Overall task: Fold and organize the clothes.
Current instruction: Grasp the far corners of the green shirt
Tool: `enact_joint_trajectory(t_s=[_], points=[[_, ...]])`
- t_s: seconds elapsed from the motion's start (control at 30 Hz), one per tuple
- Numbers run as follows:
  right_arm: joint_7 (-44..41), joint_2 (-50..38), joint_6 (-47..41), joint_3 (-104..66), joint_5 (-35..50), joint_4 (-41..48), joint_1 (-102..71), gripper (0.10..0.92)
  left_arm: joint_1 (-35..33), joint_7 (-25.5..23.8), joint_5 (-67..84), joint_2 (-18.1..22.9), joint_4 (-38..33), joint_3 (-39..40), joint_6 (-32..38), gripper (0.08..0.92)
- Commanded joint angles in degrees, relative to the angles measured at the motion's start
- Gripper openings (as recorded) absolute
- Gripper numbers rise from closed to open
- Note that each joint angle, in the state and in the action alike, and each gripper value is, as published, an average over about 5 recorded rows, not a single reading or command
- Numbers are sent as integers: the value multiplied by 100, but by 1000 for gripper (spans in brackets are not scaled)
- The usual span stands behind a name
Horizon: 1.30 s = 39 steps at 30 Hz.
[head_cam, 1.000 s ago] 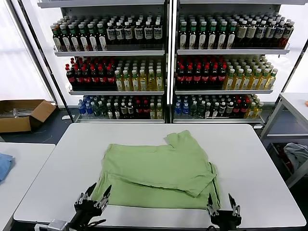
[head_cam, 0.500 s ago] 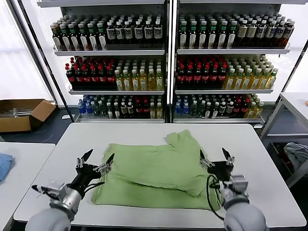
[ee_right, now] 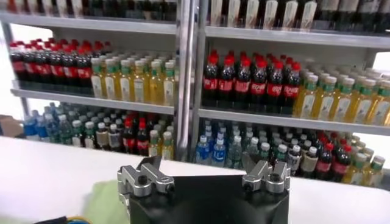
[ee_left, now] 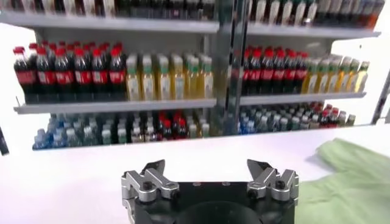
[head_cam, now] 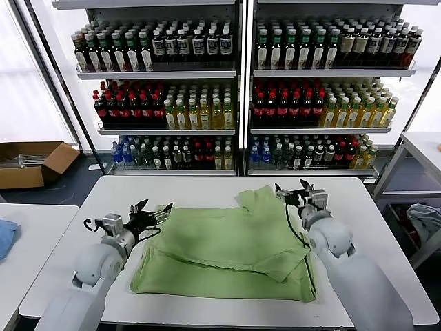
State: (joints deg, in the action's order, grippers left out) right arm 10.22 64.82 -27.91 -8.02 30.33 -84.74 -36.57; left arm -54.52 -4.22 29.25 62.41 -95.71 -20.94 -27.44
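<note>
The light green clothes (head_cam: 227,248) lie partly folded on the white table (head_cam: 207,189), with a sleeve (head_cam: 260,200) sticking out toward the back. My left gripper (head_cam: 150,212) hovers open at the shirt's back left corner, holding nothing. My right gripper (head_cam: 296,191) is raised and open just right of the sleeve, also empty. In the left wrist view, the open left gripper (ee_left: 209,168) points toward the shelves, with green fabric (ee_left: 353,176) off to one side. The right wrist view has the open right gripper (ee_right: 203,164) above the table's far edge, a bit of green fabric (ee_right: 105,201) beside it.
Shelves of bottled drinks (head_cam: 234,96) stand behind the table. A second white table (head_cam: 27,241) with a blue cloth (head_cam: 5,234) is on the left, a cardboard box (head_cam: 31,162) lies on the floor behind it, and another table (head_cam: 420,148) stands at the right.
Both arms have swung up from the table's near edge to the shirt's far corners. Both grippers opened wider. The shirt lies as before.
</note>
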Motion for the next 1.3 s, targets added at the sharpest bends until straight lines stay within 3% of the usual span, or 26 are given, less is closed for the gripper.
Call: enact_joint_trajectory(t_s=[0.03, 1.07, 1.17, 1.3], points=[[-215, 567, -56, 312, -160, 1560, 994, 823, 1047, 13, -153, -147, 1299, 739, -302, 823], [-250, 1256, 28, 295, -688, 2424, 692, 819, 1087, 42, -347, -27, 1785, 908, -323, 822], [-232, 1248, 32, 317, -709, 2420, 627, 776, 1075, 40, -348, 2, 1825, 926, -323, 790], [-229, 1192, 29, 340, -715, 2331, 555, 662, 1047, 46, -342, 25, 1826, 945, -332, 680]])
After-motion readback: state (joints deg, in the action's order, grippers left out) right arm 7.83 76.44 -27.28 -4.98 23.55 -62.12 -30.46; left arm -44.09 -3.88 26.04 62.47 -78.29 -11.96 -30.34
